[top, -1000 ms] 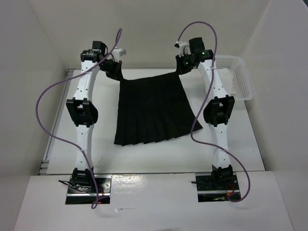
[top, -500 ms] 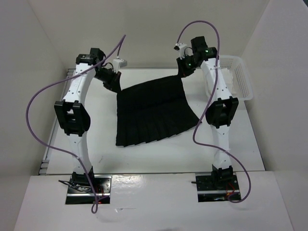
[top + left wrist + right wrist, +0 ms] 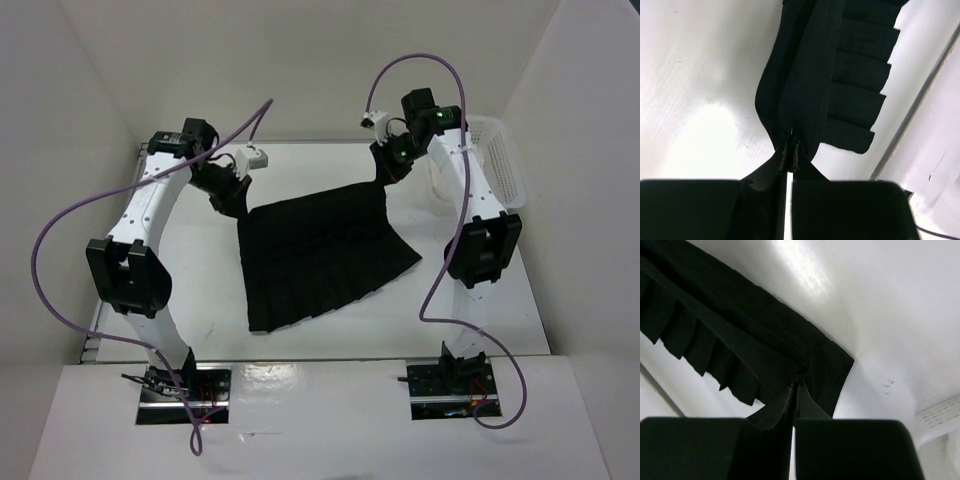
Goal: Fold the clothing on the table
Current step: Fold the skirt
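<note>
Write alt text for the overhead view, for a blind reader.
The left gripper and right gripper each pinch a far corner of the black pleated skirt spread on the white table; a white basket stands far right.

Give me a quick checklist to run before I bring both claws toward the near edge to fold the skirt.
1. Grip of the left claw, shut on a waistband corner: ok.
2. Grip of the right claw, shut on the other waistband corner: ok.
3. Hem of the skirt lying on the table: ok.
4. Waistband edge running between the claws without bunching: ok in the top view.
5. Gap between the basket and the skirt: ok, they lie apart.
6. Clearance between the right arm and the basket: cannot tell, they overlap in the top view.
</note>
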Robot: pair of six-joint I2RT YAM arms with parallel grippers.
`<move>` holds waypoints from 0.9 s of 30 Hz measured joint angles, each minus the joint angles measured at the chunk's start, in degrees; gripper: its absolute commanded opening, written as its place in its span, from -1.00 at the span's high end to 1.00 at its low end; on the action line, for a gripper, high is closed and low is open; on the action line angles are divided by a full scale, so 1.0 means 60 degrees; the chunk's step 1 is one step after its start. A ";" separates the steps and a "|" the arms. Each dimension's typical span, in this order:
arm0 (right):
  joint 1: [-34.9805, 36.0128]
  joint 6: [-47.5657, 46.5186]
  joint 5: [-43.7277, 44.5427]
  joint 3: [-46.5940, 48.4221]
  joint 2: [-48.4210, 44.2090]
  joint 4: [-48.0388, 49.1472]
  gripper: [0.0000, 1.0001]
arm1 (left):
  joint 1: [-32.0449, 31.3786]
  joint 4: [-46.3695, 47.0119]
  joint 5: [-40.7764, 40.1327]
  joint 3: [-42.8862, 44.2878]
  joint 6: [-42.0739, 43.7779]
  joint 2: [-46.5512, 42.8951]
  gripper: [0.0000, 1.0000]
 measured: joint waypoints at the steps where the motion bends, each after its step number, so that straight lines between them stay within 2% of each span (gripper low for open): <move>1: 0.0015 -0.0106 -0.0011 -0.0408 -0.0280 -0.0036 1.00 | -0.0051 -0.0018 -0.0033 -0.0168 0.0029 -0.0146 0.91; 7: 0.0058 -0.0729 0.0073 -0.2790 -0.1515 -0.0036 1.00 | -0.0528 0.0025 -0.0284 -0.1435 0.0229 -0.0641 0.73; 9: 0.0091 -0.0903 0.0219 -0.3552 -0.1807 0.0007 1.00 | -0.0790 0.0055 -0.0357 -0.1953 0.0233 -0.0812 0.59; 13: 0.0178 -0.1213 0.0758 -0.4812 -0.2310 0.0011 1.00 | -0.1333 0.0004 -0.0568 -0.2798 0.0233 -0.1297 0.49; 16: 0.0178 -0.1399 0.1086 -0.5370 -0.2557 0.0018 1.00 | -0.1730 -0.0044 -0.0699 -0.3180 0.0208 -0.1832 0.18; 18: 0.0178 -0.1512 0.1286 -0.5588 -0.2674 0.0007 1.00 | -0.1949 -0.0087 -0.0783 -0.3308 0.0197 -0.2200 0.09; 25: 0.0455 -0.1825 0.2142 -0.6634 -0.3388 0.0036 1.00 | -0.2546 -0.0146 -0.0885 -0.4087 -0.0062 -0.3388 0.04; 26: 0.0652 -0.1843 0.2306 -0.6925 -0.3606 0.0033 0.97 | -0.2586 -0.0149 -0.0885 -0.4171 -0.0095 -0.3493 0.04; 27: 0.0936 -0.1847 0.2488 -0.7231 -0.3825 0.0025 0.85 | -0.2601 -0.0153 -0.0903 -0.4255 -0.0120 -0.3595 0.04</move>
